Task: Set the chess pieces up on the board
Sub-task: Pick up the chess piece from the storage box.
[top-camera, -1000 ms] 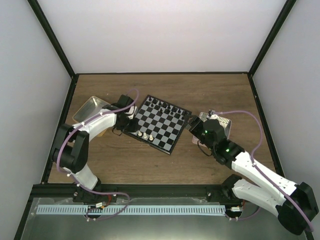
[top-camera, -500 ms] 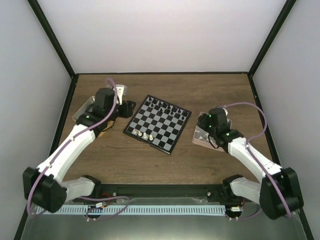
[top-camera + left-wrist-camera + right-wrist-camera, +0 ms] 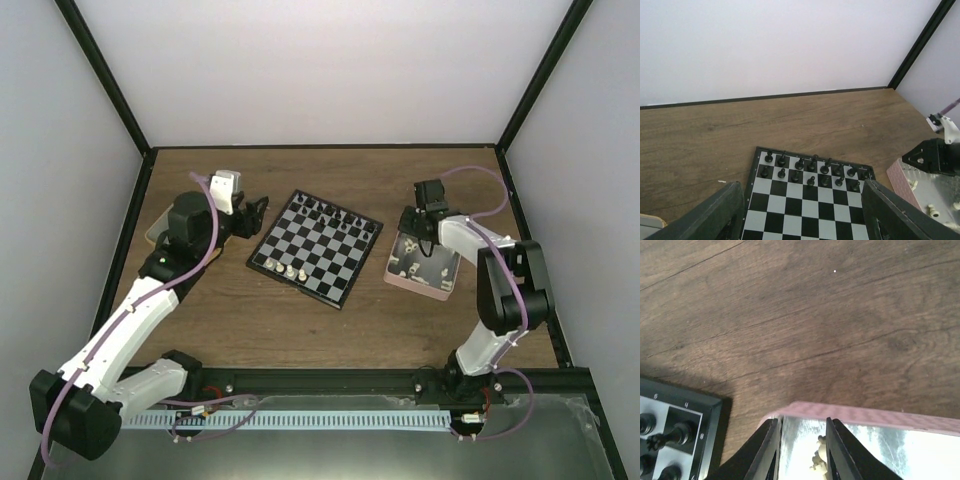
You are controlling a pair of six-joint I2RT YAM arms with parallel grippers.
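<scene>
Your right claw [image 3: 802, 426] points down into the pink tray [image 3: 875, 416], just inside one corner. Its jaws stand narrow but not closed. A cream piece [image 3: 819, 456] sits in the gap, close against the finger on the right of the wrist view. Bright tray floor shows between the piece and the other finger, so nothing is clamped. More loose pieces [image 3: 424, 262] lie scattered in the tray, which rests on the table [image 3: 330, 175] near the right side of the board [image 3: 322, 250] without touching it.

Your left claw [image 3: 801, 200] is spread wide with nothing between its fingers [image 3: 715, 215]. It sits by the board's left corner and faces across the squares.

The board lies at an angle between your two arms. The black pieces [image 3: 810, 170] fill two rows along its far edge. A few cream pieces [image 3: 289, 270] stand on the near edge, towards the left corner.
</scene>
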